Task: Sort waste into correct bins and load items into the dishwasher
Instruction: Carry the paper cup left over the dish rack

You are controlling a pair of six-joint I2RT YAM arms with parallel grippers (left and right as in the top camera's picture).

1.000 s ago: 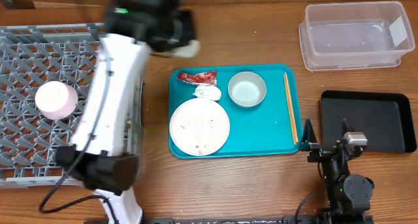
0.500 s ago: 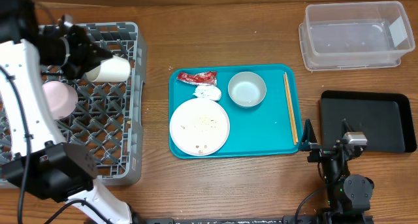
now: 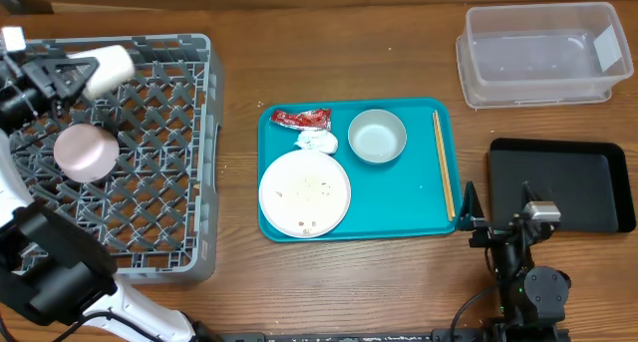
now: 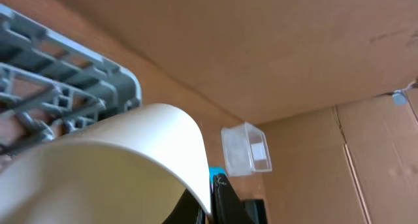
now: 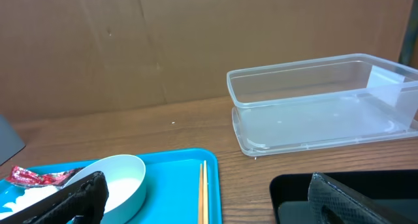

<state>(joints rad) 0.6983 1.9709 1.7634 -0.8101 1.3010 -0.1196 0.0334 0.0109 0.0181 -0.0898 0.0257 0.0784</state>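
White cup (image 3: 108,69) clamped in our left gripper (image 3: 82,79) above far-left corner of the dish rack (image 3: 205,133), our right gripper (image 3: 497,200) spread wide

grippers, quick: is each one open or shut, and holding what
Left gripper: shut on the small white cup.
Right gripper: open, holding nothing.

I see a grey rack (image 3: 159,182) with a lattice grid, a cream cup (image 3: 108,68), a pinkish bowl (image 3: 85,151) and a brown wood-grain desk (image 3: 329,282). My feed shows a teal tray (image 3: 399,202), red wrapper (image 3: 301,117), white tissue (image 3: 317,141), white plate (image 3: 304,192), pale grey bowl (image 3: 377,136), tan chopsticks (image 3: 443,163), a clear tub (image 3: 538,58) and a black tray (image 3: 558,187).
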